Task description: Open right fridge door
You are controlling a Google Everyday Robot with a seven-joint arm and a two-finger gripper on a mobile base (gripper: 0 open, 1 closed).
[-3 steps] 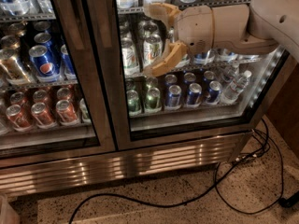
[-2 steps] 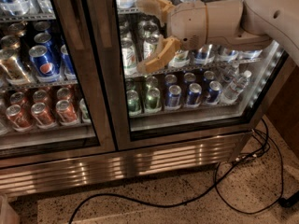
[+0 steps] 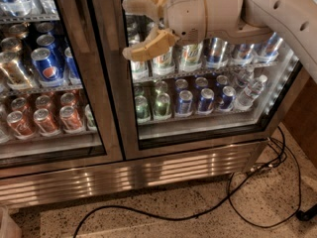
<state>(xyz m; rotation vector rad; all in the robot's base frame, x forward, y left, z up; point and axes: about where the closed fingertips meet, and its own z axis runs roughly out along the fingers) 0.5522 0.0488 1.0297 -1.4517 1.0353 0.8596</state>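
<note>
Glass fills much of the upper view: 2 tall doors side by side. On the right, the right fridge door (image 3: 124,108) looks shut, its brushed steel frame level with its twin at the middle seam and its pane running out toward the right edge. On the left, the left door (image 3: 74,98) looks shut as well. Below them, speckled floor (image 3: 163,219) spreads across the bottom, and a ribbed steel kick panel (image 3: 148,171) runs under both doors. From the upper right, the pale arm (image 3: 277,14) stretches across the top of the right door's glass. At its end the gripper (image 3: 128,29) hangs in front of the upper left part of that pane, just beside the door's inner frame, tips pointing left. Its 2 tan fingers (image 3: 148,43) are spread wide, 1 above the other, with nothing between them. Whether they touch the door, can't tell. Down on the floor a black cable (image 3: 213,208) loops from the right side toward the bottom left. Behind the right pane, clear water bottles (image 3: 250,90) lean at the right end of the lower shelf, with blue cans (image 3: 205,100) and green cans (image 3: 153,105) lined up beside them. Behind the left pane, a blue Pepsi can (image 3: 47,67) sits above a row of orange cans (image 3: 47,120).
</note>
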